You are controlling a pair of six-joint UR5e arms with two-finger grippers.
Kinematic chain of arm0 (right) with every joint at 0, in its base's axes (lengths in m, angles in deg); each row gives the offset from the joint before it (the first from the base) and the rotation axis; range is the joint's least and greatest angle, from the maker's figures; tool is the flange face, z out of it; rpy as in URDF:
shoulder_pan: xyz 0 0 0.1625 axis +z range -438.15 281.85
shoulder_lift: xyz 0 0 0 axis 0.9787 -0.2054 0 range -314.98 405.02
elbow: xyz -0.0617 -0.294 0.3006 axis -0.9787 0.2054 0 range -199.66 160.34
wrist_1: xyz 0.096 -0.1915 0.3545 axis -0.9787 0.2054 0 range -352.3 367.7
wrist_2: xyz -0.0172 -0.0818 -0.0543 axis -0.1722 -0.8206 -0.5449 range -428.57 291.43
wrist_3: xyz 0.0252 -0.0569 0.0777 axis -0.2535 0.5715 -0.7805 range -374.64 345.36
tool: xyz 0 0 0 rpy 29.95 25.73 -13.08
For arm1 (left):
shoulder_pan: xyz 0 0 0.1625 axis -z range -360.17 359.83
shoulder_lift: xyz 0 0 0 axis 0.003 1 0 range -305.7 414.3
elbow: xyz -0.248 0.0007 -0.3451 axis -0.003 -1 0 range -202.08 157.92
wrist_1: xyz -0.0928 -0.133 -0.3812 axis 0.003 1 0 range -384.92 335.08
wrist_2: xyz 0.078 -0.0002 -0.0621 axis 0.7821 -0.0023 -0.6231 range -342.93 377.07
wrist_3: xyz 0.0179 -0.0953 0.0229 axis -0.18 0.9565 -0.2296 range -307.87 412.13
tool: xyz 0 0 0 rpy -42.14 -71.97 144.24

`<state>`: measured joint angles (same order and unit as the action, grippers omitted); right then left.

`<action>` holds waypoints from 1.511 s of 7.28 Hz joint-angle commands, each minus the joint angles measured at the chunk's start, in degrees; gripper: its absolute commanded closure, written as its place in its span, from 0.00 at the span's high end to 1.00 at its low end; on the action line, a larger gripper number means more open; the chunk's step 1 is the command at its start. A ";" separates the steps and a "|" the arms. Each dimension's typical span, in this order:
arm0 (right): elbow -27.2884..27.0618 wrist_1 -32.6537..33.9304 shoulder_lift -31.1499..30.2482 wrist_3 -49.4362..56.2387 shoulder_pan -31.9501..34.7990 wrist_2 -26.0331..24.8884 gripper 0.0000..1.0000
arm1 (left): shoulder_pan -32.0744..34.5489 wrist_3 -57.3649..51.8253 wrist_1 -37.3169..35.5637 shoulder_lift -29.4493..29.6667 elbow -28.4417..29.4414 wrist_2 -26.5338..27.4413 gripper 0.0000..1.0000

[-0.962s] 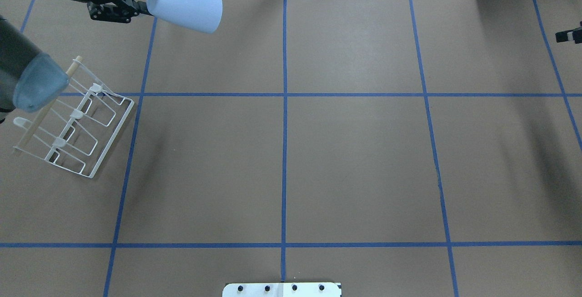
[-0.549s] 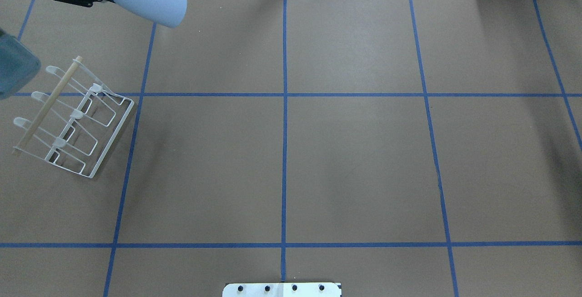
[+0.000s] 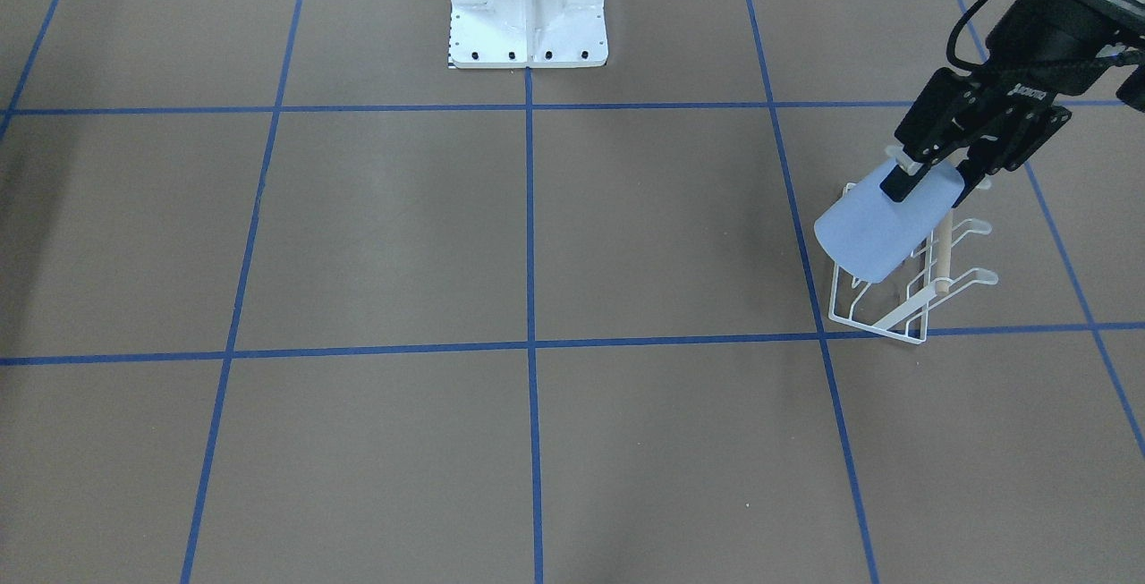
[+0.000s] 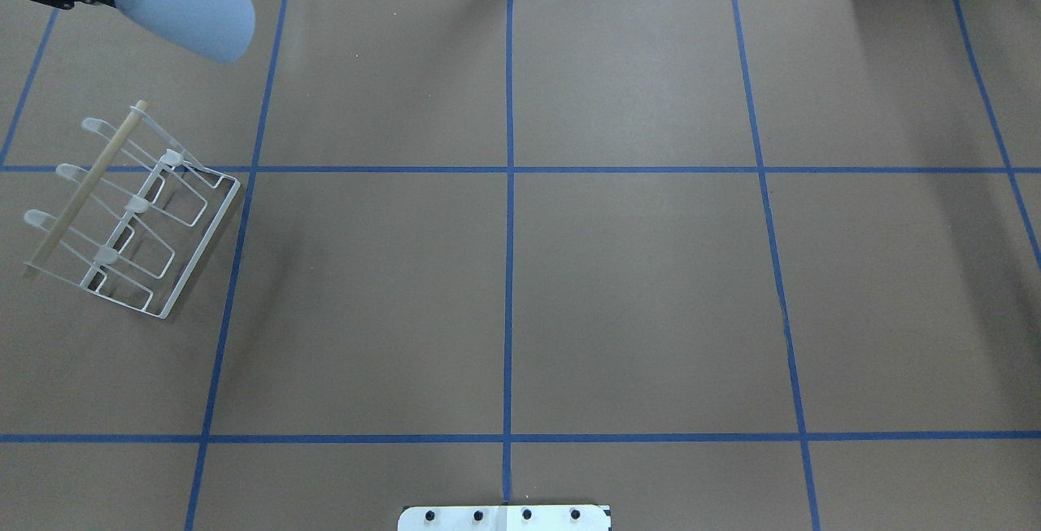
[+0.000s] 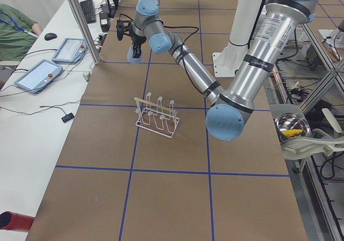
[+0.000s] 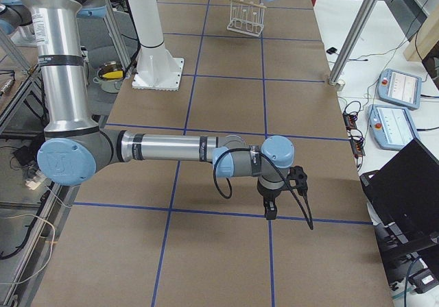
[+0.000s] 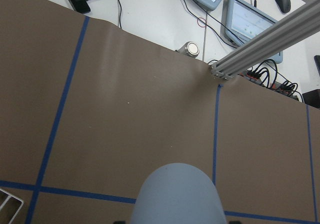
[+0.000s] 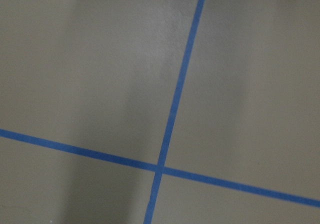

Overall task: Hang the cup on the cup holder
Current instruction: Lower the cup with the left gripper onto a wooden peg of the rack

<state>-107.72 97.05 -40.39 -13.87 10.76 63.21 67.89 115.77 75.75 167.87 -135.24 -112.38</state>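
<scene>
Brown paper [image 4: 634,303] covers the table, and blue tape lines [image 4: 508,271] divide it into squares. On the white side table lie two tablets [image 5: 38,75] and a computer mouse [image 5: 50,36], near an aluminium post [image 5: 80,20]. A metal bowl [image 5: 292,127] stands beside the table.

**Left arm up with a load, right arm low**

My left arm reaches to the far left of the bench, forearm stretched out and wrist angled down. Its pincer [image 3: 930,180] is clamped on the narrow end of the cup [image 3: 869,233], held tilted in the air. My right arm stretches low over the right side, pincer [image 6: 270,213] pointing straight down. Its jaws stand wide open.
</scene>
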 commanded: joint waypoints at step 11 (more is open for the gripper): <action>-8.01 6.27 -3.98 -1.12 0.57 2.70 1.00 | -7.14 -22.68 -27.71 -1.07 -1.01 8.95 0.00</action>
<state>-115.77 103.27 -44.32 -14.95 11.32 65.89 61.79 93.10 48.09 167.05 -136.48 -104.23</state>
